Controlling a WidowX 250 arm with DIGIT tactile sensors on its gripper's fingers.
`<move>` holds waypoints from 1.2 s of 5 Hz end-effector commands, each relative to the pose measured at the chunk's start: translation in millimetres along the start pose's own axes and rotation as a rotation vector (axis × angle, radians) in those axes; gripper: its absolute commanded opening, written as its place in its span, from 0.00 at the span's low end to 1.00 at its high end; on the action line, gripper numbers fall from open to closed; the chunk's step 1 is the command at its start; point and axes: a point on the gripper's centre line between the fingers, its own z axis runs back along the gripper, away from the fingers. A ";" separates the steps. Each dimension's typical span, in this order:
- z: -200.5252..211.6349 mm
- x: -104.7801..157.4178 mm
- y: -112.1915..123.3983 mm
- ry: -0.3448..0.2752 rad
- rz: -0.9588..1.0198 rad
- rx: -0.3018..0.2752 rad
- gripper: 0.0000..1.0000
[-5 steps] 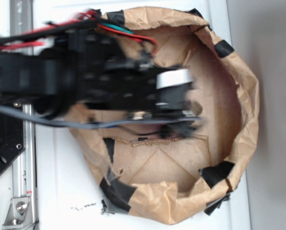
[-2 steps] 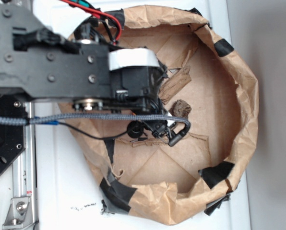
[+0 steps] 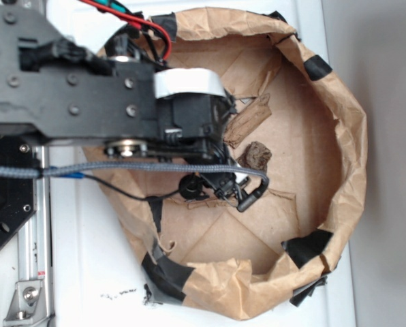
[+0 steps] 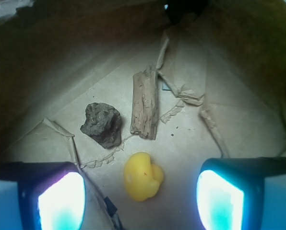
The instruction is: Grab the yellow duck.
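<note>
The yellow duck lies on the brown paper floor, seen in the wrist view between my two glowing fingers and a little ahead of them. My gripper is open, its fingers wide apart on either side of the duck, touching nothing. In the exterior view the arm and gripper hang over the paper-lined basin and hide the duck.
A dark brown rock-like lump and a tan bark-like strip lie just beyond the duck. Crumpled paper walls patched with black tape ring the basin. A grey braided cable crosses under the arm.
One second ago the arm was blurred in motion; it has since settled over the left of the basin, uncovering the lump and the strip. Since 0.4 s ago almost nothing has moved.
</note>
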 end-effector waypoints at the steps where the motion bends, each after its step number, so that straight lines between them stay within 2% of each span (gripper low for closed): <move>1: -52.7 -10.8 6.5 0.072 -0.024 0.006 1.00; 2: -70.7 -21.0 6.1 0.086 -0.010 0.020 0.00; 4: -42.8 -11.5 -4.7 0.030 -0.035 -0.012 0.00; 5: 0.9 14.2 -20.1 -0.091 -0.069 -0.120 0.00; 6: 46.4 31.9 -22.1 -0.003 -0.050 -0.125 0.00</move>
